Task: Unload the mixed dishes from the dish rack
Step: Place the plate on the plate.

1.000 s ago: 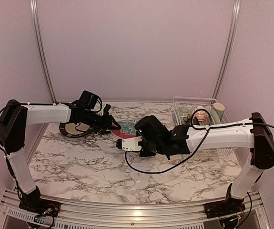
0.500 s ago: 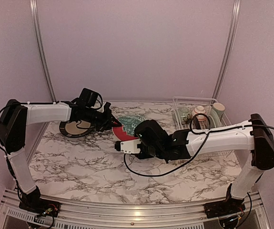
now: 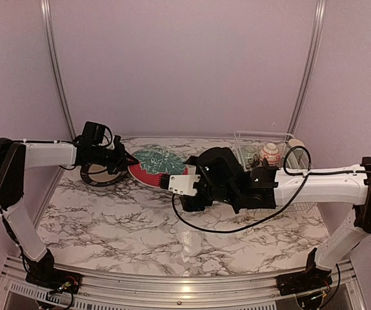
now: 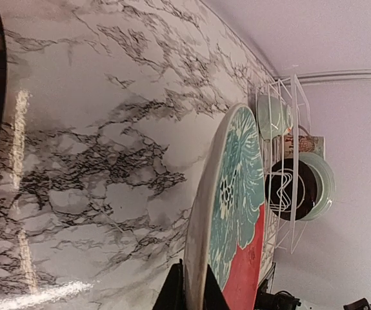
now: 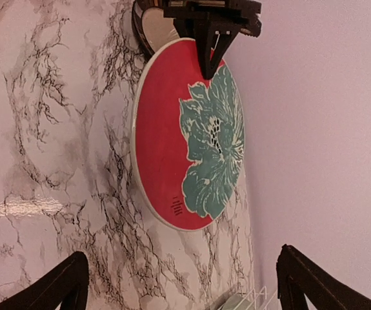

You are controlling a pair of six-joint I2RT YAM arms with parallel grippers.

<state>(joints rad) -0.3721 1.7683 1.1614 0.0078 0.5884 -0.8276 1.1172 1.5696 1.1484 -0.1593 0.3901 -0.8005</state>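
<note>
Top external view of marble counter (image 3: 108,219). Near the far edge, left of centre: red plate (image 3: 156,165) with teal flower, clamped at its rim between the fingers of left gripper (image 4: 193,292); contact with the marble not discernible. Just left of it, toward the far left corner: black-rimmed plate (image 3: 98,177), flat on the marble. Near the counter's centre: right gripper (image 5: 184,253), fingers spread wide, grasping nothing, facing the red plate. Far right corner: white wire rack (image 3: 262,134), with pale green dish (image 4: 270,117) and patterned bowl (image 3: 270,153) inside.
</note>
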